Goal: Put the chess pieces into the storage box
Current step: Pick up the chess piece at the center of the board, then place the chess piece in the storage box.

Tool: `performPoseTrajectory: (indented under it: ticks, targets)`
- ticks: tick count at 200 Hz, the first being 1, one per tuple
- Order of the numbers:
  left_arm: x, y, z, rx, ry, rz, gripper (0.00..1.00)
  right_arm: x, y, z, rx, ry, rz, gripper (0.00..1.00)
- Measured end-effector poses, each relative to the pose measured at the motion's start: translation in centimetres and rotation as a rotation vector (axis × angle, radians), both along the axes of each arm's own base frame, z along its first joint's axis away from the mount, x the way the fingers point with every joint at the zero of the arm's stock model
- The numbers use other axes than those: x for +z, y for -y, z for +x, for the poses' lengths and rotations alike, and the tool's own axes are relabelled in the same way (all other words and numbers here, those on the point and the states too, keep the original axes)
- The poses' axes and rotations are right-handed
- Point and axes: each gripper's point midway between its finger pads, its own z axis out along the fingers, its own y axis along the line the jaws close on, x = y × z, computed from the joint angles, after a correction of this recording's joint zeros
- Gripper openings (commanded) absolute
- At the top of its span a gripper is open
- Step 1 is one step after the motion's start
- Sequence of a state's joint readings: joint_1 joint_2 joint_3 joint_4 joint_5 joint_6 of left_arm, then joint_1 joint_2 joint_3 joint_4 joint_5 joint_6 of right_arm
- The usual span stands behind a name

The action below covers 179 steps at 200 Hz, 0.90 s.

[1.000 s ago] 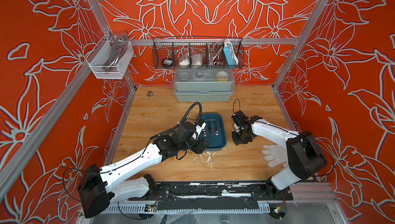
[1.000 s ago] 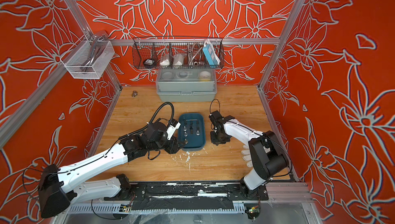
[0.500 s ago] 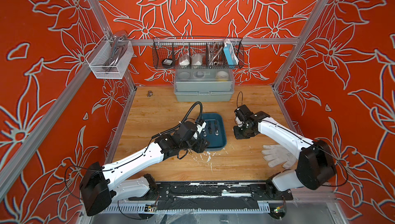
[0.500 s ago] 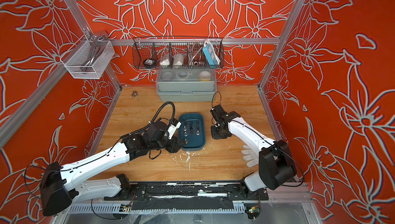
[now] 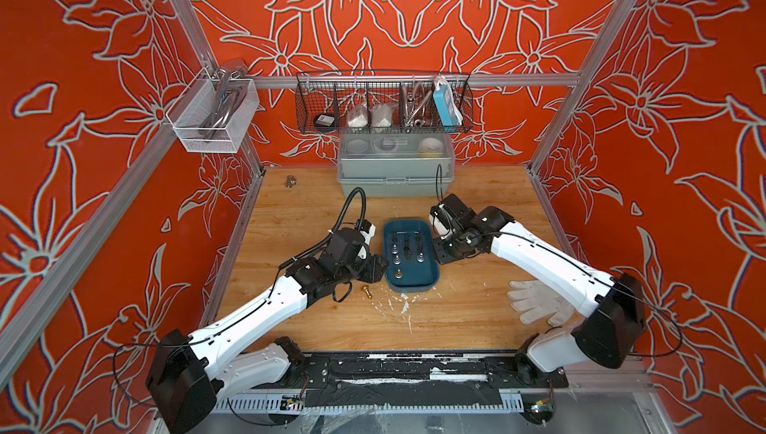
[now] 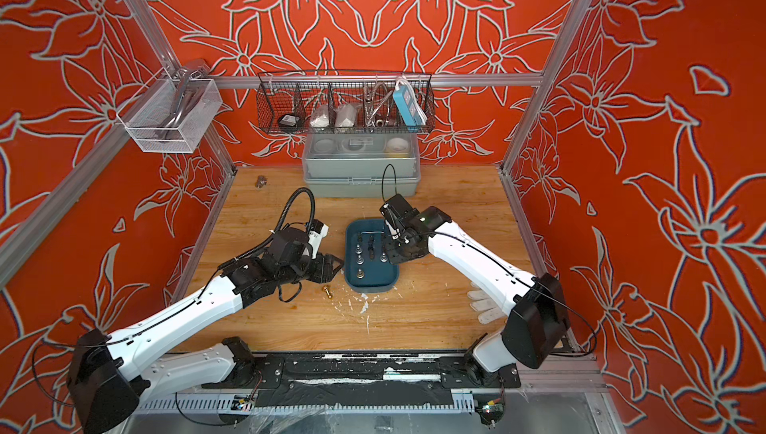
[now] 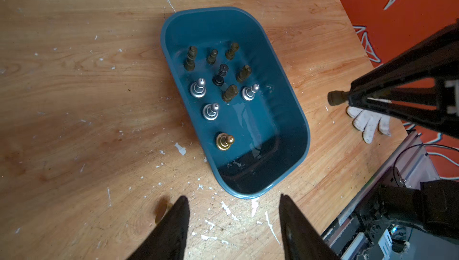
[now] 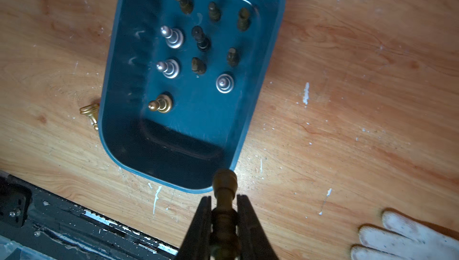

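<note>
Right gripper (image 8: 224, 200) is clamped tight on one brass-brown piece (image 8: 224, 180). The jaws pinch its middle and one end pokes out past the fingertips. The gripper hangs off the table at the right rim of the storage box (image 5: 414, 278) in both top views. Can't tell whether the held piece is over the inside or just outside the rim. The box sits mid-way across the wooden table (image 5: 476, 328), between the two arms. It already holds ten chess pieces: three silver (image 7: 198, 89), one gold (image 7: 224, 142) and six dark ones (image 7: 190, 59), most of them standing upright in loose rows. One more loose gold piece (image 5: 366, 290) lies on its side on the table, just beside the box's near left corner and outside it. Left gripper (image 7: 233, 198) has its jaws roughly half spread with nothing between them. It sits low over the table at that same corner of the box. In the left wrist view the loose gold piece is just beside one of its fingers (image 7: 173, 221) and partly hidden by it. A white glove (image 5: 534, 303) lies on the table on the right, partly under the right arm and well apart from the box.
</note>
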<state>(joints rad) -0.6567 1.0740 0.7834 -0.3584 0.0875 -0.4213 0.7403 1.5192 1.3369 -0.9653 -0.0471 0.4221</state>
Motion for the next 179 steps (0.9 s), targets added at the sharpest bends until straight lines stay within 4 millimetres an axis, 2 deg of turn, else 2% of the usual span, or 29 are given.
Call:
performPoseTrajectory:
  ticks: [63,95,179]
  targets:
    - [-0.8,-0.3,-0.2,0.013,-0.02,0.005,0.58,-4.7,-4.1,0.7,0.092,-0.081,-0.066,0.19]
    - [-0.9,-0.5,-0.1,0.02,-0.02,0.009,0.58,-7.1,-5.1,1.1,0.116,-0.111,-0.106,0.18]
    - [-1.2,-1.3,-0.2,0.042,-0.011,0.03,0.58,-9.8,-6.3,2.7,0.119,-0.112,-0.154,0.18]
